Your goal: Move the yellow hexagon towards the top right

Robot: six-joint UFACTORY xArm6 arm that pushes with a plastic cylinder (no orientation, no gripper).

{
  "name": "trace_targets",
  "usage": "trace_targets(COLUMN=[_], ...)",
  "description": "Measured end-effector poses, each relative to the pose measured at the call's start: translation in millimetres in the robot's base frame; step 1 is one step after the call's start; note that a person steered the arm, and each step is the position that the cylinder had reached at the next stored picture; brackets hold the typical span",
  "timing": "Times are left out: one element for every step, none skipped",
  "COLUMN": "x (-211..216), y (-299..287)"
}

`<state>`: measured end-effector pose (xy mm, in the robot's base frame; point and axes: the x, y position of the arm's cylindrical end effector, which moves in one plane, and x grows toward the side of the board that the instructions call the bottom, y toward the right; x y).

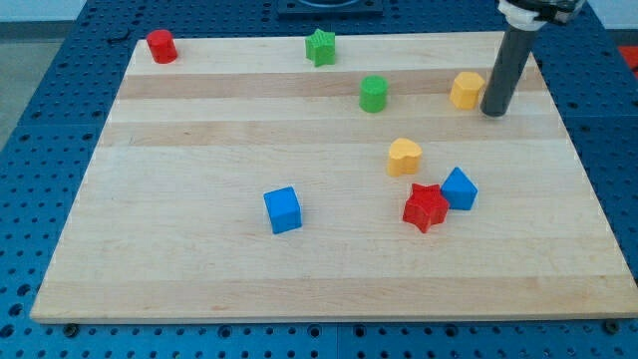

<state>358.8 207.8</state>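
Observation:
The yellow hexagon [467, 89] sits near the view's top right of the wooden board [199, 269]. My tip [493, 112] rests on the board just right of the hexagon, touching or almost touching its right side. The dark rod rises from there out of the view's top edge. A yellow heart-shaped block [404, 157] lies lower and to the left of the hexagon.
A green cylinder [373, 94] stands left of the hexagon. A green star [320, 47] and a red cylinder [161, 46] sit along the top edge. A red star [426, 207], a blue block [459, 188] and a blue cube [283, 210] lie lower down.

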Motion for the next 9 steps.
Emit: trace_targets(x=[-3.1,-28.9,-51.2,-27.0,6.1,21.4,5.6,-29.7,-50.1], y=[-6.5,-5.4,8.4,8.5,8.3,-10.6,-20.2,-17.6,-3.6])
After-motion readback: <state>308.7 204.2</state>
